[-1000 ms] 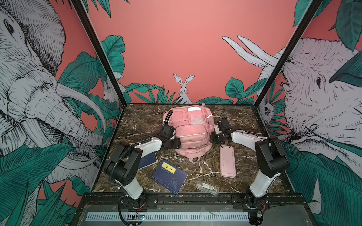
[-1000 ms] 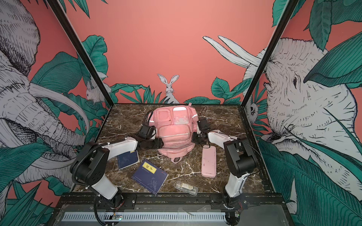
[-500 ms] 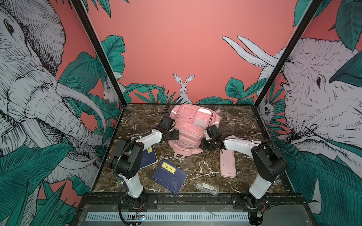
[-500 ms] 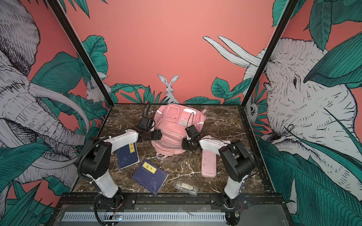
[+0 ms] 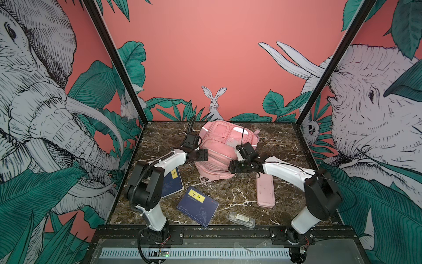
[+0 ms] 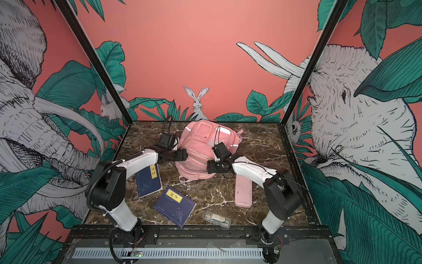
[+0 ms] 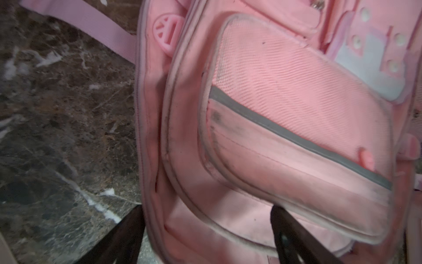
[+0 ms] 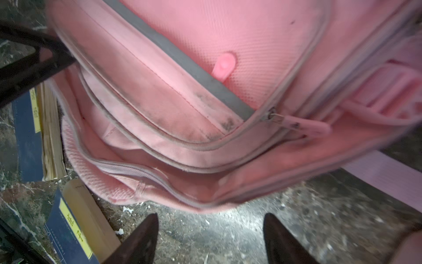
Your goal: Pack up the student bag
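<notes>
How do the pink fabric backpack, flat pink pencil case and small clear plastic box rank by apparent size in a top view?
Largest: pink fabric backpack
Then: flat pink pencil case
Smallest: small clear plastic box

Left arm (image 5: 169, 161) and right arm (image 5: 285, 172) low, stretched inward, jaws parted.

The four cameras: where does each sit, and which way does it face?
Top views: high in front, looking down at the brown marble table; left arm, right arm show.
Left wrist: beside the large soft pink fabric backpack, facing its front pocket; left gripper open.
Right wrist: low, facing the backpack's near end; right gripper open.
All share the backpack.
</notes>
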